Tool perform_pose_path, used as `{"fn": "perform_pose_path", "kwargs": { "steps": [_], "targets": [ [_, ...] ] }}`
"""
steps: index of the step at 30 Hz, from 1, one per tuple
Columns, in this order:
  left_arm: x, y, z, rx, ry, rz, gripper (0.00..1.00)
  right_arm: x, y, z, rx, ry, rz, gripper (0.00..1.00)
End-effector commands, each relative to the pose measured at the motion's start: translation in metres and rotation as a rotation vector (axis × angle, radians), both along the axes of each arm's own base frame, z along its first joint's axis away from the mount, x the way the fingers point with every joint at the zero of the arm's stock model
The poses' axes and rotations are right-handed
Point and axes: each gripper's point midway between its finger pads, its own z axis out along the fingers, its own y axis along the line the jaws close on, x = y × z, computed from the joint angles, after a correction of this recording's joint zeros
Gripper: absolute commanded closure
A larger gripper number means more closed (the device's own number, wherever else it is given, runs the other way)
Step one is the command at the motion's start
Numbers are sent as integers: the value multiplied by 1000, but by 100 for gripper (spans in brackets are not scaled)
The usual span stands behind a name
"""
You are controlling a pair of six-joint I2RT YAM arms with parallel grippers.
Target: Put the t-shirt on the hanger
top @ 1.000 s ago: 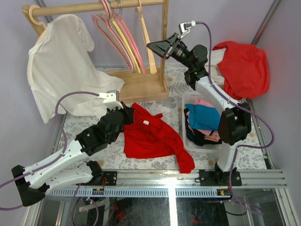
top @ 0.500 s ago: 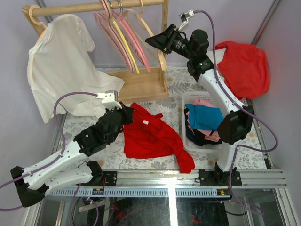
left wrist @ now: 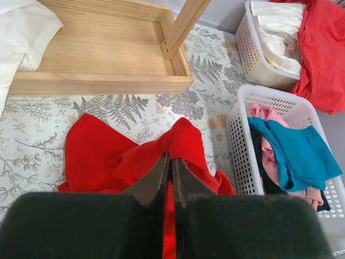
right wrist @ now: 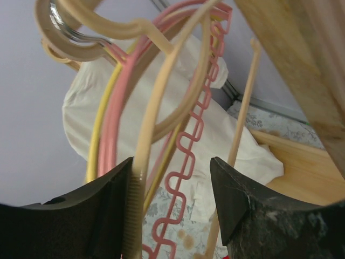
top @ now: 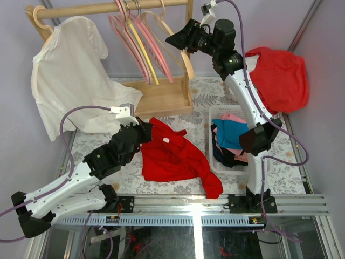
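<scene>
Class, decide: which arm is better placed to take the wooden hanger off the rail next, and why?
Right. Its gripper is up at the rail, with the hanger at its open jaws. The left gripper is above the table, shut on the t-shirt.

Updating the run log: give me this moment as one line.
left claw: shut on t-shirt | right claw: open around hanger | t-shirt: held above table, not hung

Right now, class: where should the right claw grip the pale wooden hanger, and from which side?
Grip the pale wooden hanger on its sloping arm, coming from the right: that thin arm lies between the fingers of the open right claw.
</scene>
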Motion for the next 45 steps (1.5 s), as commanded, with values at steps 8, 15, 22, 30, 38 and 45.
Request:
{"fn": "perform_pose_path", "kwargs": {
  "steps": [8,15,22,30,38,45],
  "targets": [
    [2,9,16,-12,-43,37,100,6,6,-26,-109,-13,-44,52],
    [3,10,18,4,-48,40,100,5,8,-18,-88,-40,-29,81],
    [2,12,16,3,-47,43,100,-7,11,1,-47,-97,15,100],
    [2,11,14,4,-45,43,100,-47,2,47,17,-254,83,100],
    [1,12,17,-1,-44,43,100,-73,-4,77,64,-332,116,100],
    [1,12,13,7,-34,42,100,-99,-18,86,79,-350,112,100]
  ]
}}
